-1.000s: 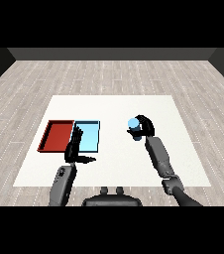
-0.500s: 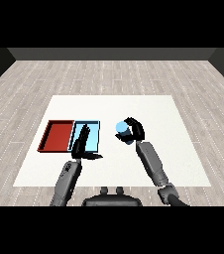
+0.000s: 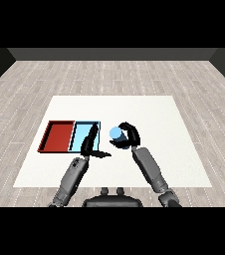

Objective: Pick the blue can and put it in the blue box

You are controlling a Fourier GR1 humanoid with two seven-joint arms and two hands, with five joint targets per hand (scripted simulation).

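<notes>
1. Left robot hand [image 3: 91,145]: nearest the viewer, over the near right edge of the light blue tray [image 3: 80,135]. Its fingers are straight and spread, pointing up across the tray, the thumb out to the right; it holds nothing. It has moved rightward over the tray since the earlier frames.
2. Right robot hand [image 3: 128,136]: just right of the light blue tray, fingers curled round the blue can [image 3: 116,133]. Since the earlier frames it has carried the can leftward, from well right of the tray to just beside its right edge.
3. Blue can: held above the white surface [image 3: 149,114], not yet over the tray.
4. Red tray [image 3: 58,136]: touching the light blue tray's left side, unchanged.
</notes>
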